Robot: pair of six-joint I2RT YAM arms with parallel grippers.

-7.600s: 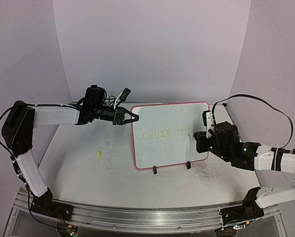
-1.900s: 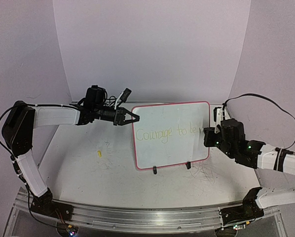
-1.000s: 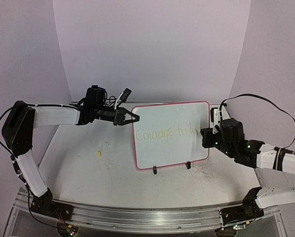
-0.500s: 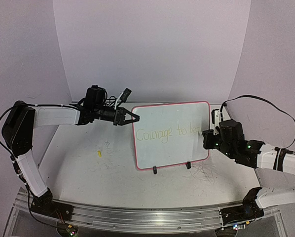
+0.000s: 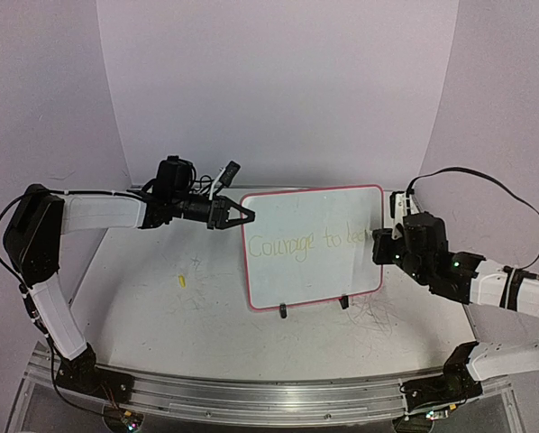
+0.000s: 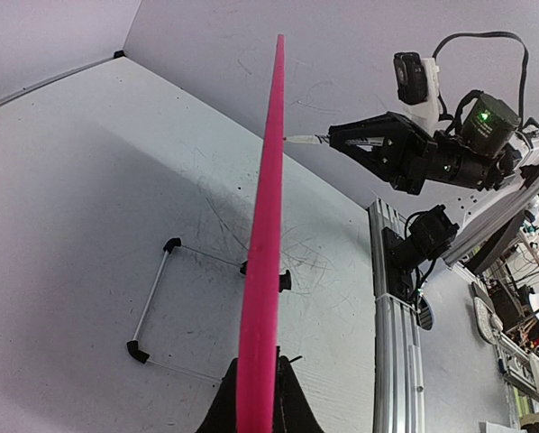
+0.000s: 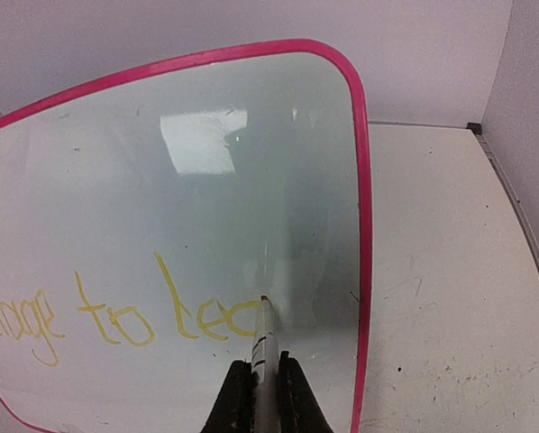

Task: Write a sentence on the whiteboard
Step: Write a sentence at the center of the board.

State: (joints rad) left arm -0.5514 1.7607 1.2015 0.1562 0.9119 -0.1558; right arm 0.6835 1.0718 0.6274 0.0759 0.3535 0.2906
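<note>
The left claw [image 5: 244, 216] clamps the whiteboard [image 5: 313, 262] by its left edge; the right claw [image 5: 378, 245], at the right edge, pinches a marker [image 7: 263, 347] touching the sentence [image 5: 306, 244].

Even bright light, glare on whiteboard [image 7: 202, 140]

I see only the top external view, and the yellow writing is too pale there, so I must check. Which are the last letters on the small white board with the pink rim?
Observer: In the right wrist view the pale yellow handwritten sentence on the glossy pink-rimmed whiteboard ends, after "to", with a tall letter, an "e" and one rounded letter.
Operator: Does the pen touch the board?
Observer: Yes, it seems so. The thin grey marker, in the shut right gripper, has its tip on that last letter.
Operator: How does the left arm hold the board?
Observer: The left gripper is shut on the rim, one finger on each face.
</note>
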